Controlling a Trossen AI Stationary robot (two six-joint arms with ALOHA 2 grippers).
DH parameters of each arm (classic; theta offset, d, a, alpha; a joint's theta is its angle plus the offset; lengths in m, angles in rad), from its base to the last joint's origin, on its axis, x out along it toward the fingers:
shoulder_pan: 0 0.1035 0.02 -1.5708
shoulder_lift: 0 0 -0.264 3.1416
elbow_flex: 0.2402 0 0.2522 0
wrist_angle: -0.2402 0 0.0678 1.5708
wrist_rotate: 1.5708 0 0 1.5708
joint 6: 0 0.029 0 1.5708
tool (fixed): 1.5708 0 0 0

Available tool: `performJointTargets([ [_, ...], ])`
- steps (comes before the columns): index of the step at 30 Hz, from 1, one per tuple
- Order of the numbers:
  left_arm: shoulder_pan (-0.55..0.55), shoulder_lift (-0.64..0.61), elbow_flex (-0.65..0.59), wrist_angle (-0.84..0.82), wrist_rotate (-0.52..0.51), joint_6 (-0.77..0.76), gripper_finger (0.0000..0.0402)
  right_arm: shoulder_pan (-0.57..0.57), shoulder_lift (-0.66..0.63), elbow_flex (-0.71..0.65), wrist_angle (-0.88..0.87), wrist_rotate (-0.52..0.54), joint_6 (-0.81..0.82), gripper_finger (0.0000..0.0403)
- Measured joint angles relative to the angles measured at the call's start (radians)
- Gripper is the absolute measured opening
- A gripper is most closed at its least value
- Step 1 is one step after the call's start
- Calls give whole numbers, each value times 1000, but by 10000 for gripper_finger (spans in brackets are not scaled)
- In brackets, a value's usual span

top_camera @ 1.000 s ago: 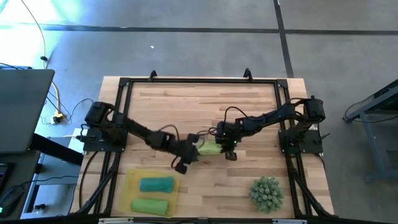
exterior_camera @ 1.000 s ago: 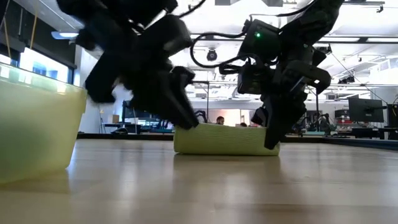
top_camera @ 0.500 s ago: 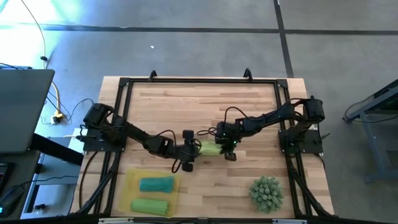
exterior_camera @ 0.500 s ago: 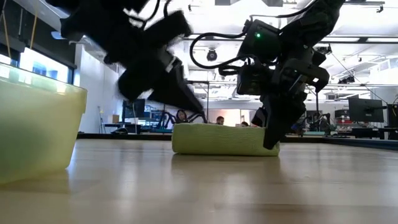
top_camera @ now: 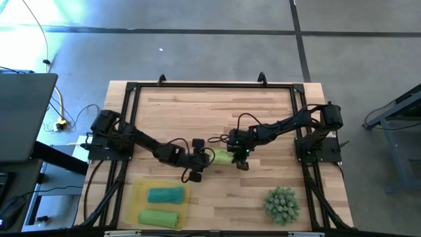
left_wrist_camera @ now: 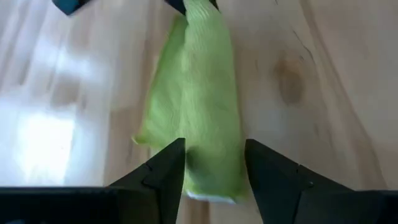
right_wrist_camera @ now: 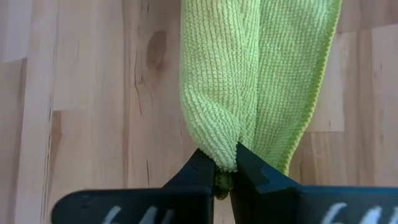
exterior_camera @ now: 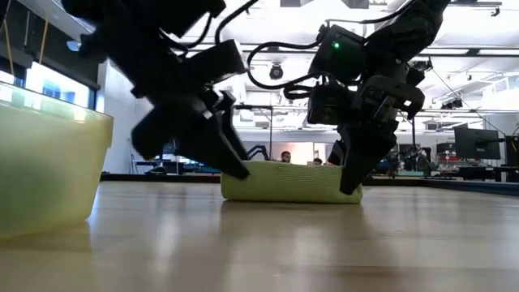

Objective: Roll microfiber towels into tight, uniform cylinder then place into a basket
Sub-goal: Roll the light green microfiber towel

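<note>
A lime-green rolled towel [top_camera: 222, 157] lies on the wooden table near its middle, lengthwise left to right. My right gripper [top_camera: 239, 160] is shut on the roll's right end. My left gripper [left_wrist_camera: 214, 171] is open at the roll's left end [exterior_camera: 231, 182], with one finger on each side of it. The translucent yellow basket [top_camera: 137, 197] stands at the near left. It holds a teal roll [top_camera: 165, 195] and a green roll [top_camera: 158, 217]. My right gripper pinches a bunched fold at the roll's right end [right_wrist_camera: 222, 160] between its two fingertips. The fingers slant down from above and from the right. The roll rests on the table. My left gripper stands astride the roll's left end [left_wrist_camera: 211, 180]; whether its fingers touch it, I cannot tell.
A spiky green ball [top_camera: 281, 203] sits at the near right of the table. A black frame [top_camera: 210, 85] runs around the work area. In the low view the basket's wall [exterior_camera: 49, 170] stands at the left, with bare wood between it and the roll.
My left gripper has swung from the near side of the roll's left end, up and then down onto that end. It now points along the roll, with its fingers open around it. The roll has stayed on the table, and my right gripper has kept its hold.
</note>
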Motion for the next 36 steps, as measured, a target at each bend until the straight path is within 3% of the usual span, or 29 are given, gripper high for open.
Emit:
performJointTargets([
  [11,33,50,2,18,-2,52,155,0,0,0,8,2,11,5],
  [14,28,28,1,2,-44,33,155,0,0,0,8,2,11,5],
  [22,-40,-51,38,-58,-39,29,155,0,0,1,11,3,11,5],
  [27,-58,-27,39,-60,19,27,155,0,0,1,18,2,11,5],
  [36,-17,-16,37,-99,-23,29,155,0,0,1,24,3,15,5],
])
